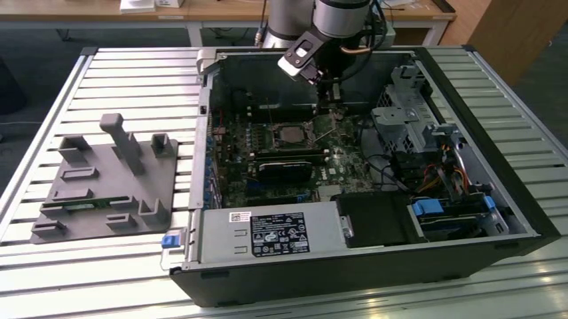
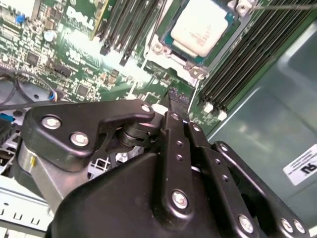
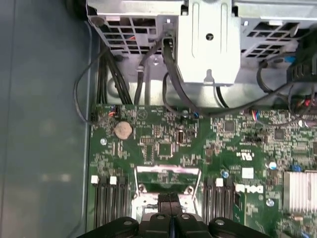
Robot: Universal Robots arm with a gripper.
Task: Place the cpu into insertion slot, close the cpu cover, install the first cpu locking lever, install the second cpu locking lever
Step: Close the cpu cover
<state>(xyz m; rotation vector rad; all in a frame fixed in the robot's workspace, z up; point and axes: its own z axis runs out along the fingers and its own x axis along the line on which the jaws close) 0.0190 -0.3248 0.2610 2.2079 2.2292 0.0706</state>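
While the cpu (image 2: 200,25) sits in the insertion slot (image 1: 288,126) at the centre of the exterior view, the gripper (image 2: 173,96) hangs just beside the socket's edge. Its fingers are pressed together and pinch nothing that can be seen.

Around the chip's pale top lies the silvery frame of the cpu cover (image 2: 181,60). It appears to be lowered, so the first two steps look done. A thin locking lever (image 2: 285,6) runs free past one corner of the socket, unlatched by the look of it. The step in hand is judged to be the first lever.

That work calls for a fine touch. The closed fingertip has to meet a thin wire rod low over the motherboard (image 3: 163,139), carry it under its catch, and stay off the memory slots (image 2: 233,64) flanking the socket.

Much is hidden. The gripper's black body covers a large part of the second wrist view, and the socket is cut off at that picture's edge. In the first wrist view the fingertips mask the near side of the frame. Whether the cover lies fully flat, and where the second lever stands, cannot be told.

A grey fixture (image 1: 98,179) rests toward the exterior view's left, well apart from the open computer case (image 1: 355,279).
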